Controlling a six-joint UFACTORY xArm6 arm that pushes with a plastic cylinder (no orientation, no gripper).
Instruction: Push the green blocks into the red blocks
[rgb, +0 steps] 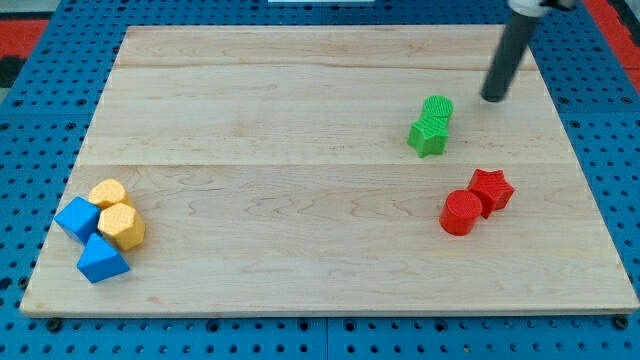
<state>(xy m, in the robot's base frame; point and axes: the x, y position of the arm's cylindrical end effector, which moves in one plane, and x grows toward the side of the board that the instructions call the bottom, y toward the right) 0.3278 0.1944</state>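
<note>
Two green blocks touch each other right of the board's middle: a green cylinder-like block (437, 107) above and a green star block (428, 134) below it. Two red blocks touch lower down on the right: a red cylinder (461, 213) and a red star (490, 191). My tip (493, 99) stands on the board to the upper right of the green blocks, a short gap away from the green cylinder. The red blocks lie below the tip, well apart from it.
At the view's lower left lies a cluster of a yellow hexagonal block, a yellow heart-shaped block and two blue blocks (77, 217) (101, 259). The wooden board (300, 100) sits on a blue perforated table; its right edge runs near the red blocks.
</note>
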